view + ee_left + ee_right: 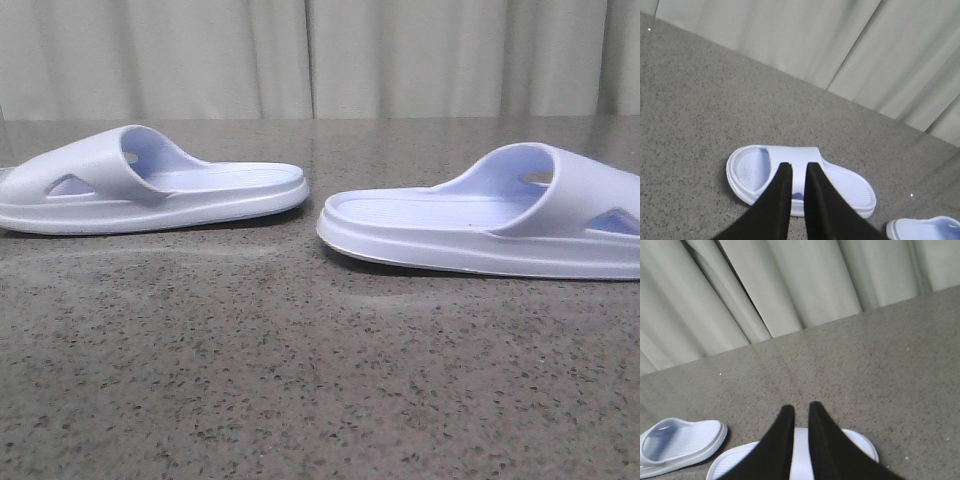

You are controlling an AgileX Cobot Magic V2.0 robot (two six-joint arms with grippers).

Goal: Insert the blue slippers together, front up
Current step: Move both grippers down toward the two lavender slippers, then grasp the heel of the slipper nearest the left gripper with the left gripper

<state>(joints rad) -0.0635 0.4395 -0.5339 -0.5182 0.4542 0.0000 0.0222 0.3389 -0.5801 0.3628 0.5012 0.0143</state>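
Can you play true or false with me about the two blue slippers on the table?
1. Both slippers sit sole down on the table. True.
2. The left slipper is stacked on top of the right slipper. False: they lie side by side with a gap of bare table between them.
3. In the front view, their heel ends point toward each other. True.
4. The left gripper is holding a slipper up in the air. False: its jaws stand nearly closed above the left slipper, which lies on the table.
5. A grey curtain hangs behind the table. True.
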